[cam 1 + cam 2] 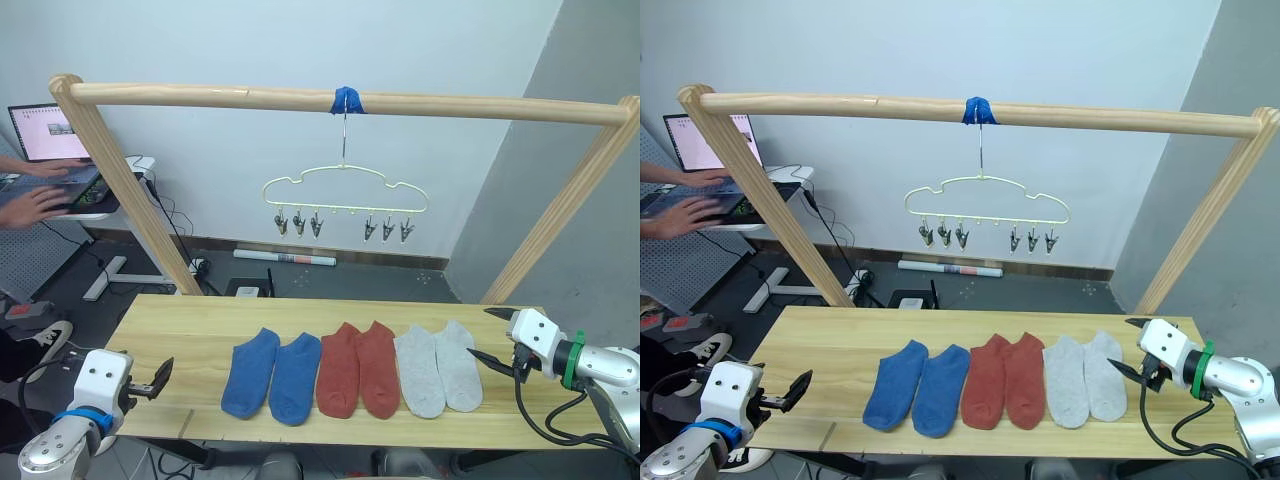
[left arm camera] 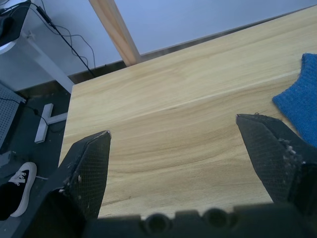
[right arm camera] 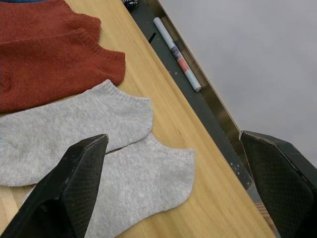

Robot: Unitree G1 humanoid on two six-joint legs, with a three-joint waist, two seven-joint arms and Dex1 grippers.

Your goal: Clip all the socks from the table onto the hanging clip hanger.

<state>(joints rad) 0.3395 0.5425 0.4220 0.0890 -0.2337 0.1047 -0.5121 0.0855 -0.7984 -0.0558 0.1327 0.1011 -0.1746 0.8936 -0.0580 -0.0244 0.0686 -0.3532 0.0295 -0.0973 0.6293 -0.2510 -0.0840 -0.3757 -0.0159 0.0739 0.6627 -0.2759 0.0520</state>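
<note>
1. Six socks lay in a row on the desk (image 1: 180, 330), flat, toes toward the robot: blue pair (image 1: 272, 374) on the robot's left, red pair (image 1: 358, 368) in the middle, grey pair (image 1: 438, 366) on the right. Socks within each pair touched or slightly overlapped.
2. Hanger (image 1: 345, 186) hung by its hook from the wooden rail (image 1: 200, 96), at a patch of blue tape (image 1: 347, 99), above and behind the sock row. Six clips under it, in two groups of three; none held a sock.
3. Left end effector (image 1: 158, 378) sat at the desk's left end, fingers spread wide, holding nothing, well apart from the blue pair. Left wrist view: bare wood between the fingers, edge of a blue sock beside one finger.
4. Right end effector (image 1: 492, 336) sat at the desk's right end, fingers spread wide, holding nothing, just beside the outer grey sock. The lower fingertip was above it, not touching it.
5. Background, far left: a person's hands (image 1: 38, 203) on a keyboard, open laptop (image 1: 45, 132) behind.
</note>
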